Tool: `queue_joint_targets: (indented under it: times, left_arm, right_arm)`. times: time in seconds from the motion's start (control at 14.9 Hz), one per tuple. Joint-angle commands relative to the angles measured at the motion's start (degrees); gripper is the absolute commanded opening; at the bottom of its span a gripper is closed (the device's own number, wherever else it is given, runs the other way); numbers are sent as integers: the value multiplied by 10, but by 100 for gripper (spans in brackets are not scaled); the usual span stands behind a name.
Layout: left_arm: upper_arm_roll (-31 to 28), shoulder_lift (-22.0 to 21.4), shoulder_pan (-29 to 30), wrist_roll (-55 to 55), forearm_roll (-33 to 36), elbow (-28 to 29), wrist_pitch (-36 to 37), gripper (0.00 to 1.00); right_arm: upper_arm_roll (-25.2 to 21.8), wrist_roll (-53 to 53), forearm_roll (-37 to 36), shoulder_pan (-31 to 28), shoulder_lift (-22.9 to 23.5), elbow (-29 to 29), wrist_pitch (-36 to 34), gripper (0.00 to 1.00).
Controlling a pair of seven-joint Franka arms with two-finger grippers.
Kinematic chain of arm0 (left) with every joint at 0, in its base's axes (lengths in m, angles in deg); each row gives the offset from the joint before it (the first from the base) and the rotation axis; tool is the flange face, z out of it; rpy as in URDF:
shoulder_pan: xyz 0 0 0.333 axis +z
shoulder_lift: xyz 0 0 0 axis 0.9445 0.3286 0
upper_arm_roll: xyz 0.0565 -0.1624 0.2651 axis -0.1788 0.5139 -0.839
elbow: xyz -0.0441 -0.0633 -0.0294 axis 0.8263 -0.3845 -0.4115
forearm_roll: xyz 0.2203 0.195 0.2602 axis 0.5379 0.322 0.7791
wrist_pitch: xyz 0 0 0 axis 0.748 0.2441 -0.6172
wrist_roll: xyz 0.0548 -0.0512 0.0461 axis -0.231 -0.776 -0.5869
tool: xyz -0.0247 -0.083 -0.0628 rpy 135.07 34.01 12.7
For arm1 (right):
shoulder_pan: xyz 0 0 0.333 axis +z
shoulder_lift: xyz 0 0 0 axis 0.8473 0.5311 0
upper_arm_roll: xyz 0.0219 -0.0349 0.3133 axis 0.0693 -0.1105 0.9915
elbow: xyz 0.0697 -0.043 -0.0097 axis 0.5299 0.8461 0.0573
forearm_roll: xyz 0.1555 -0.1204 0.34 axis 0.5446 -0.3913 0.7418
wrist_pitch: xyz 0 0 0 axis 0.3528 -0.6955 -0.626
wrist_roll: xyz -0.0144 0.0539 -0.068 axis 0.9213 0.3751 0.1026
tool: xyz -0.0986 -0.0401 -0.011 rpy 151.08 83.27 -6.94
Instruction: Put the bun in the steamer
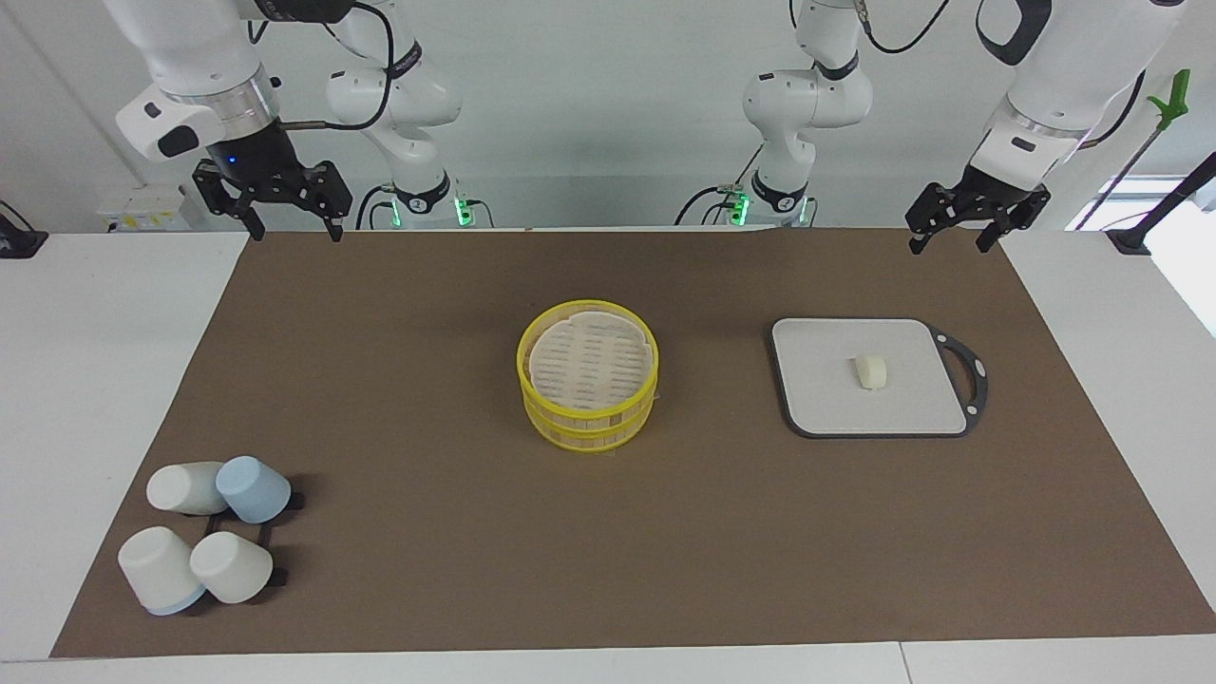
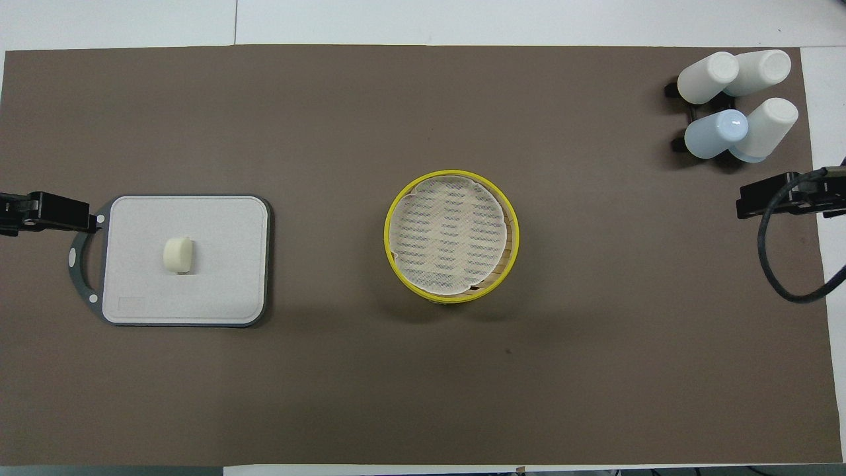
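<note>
The bun (image 1: 871, 370) is sitting on the grey board (image 1: 826, 399), probably soft and light; pinch its rounded sides gently. Left gripper (image 1: 953, 240) and right gripper (image 1: 294, 225) are hanging wide-fingered, steamer (image 1: 588, 388) waiting mid-table.

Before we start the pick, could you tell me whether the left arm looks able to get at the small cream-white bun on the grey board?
Probably yes: the small cream-white bun lies alone on the grey rectangular board, uncovered, at the left arm's end; the left pincer hangs open above the mat's edge nearby.
</note>
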Motion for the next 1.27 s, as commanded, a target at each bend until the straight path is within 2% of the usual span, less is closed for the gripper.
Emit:
queue_joint_targets:
  times: [0.0, 0.47, 0.6, 0.67, 0.8, 0.94, 1.07, 1.21]
  left_arm:
    - [-4, -18, -4, 1, -6, 22, -13, 100]
    - [-4, -18, -4, 1, -6, 22, -13, 100]
    - [-4, -18, -4, 1, -6, 22, -13, 100]
    - [-4, -19, -3, 2, -6, 24, -15, 100]
    - [-4, -32, 0, 3, -6, 59, -35, 100]
    - [-5, -56, 0, 9, -6, 135, -101, 100]
    - [-6, -61, 1, 13, -6, 207, -167, 100]
    - [-6, -56, 7, 29, -6, 275, -242, 100]
  right_arm:
    - [7, 7, -3, -10, -4, 2, 3, 100]
    - [37, 6, 5, -10, -10, 6, -7, 100]
    - [59, 7, 3, -10, -12, 6, -19, 100]
    - [79, 0, 5, -9, -10, 4, 6, 100]
    - [112, -38, 8, -3, 3, -6, 23, 100]
    - [123, -139, 24, 44, 55, -57, 18, 100]
    - [119, -240, 5, 131, 123, -100, 25, 100]
    - [119, -351, -26, 207, 224, -183, 62, 100]
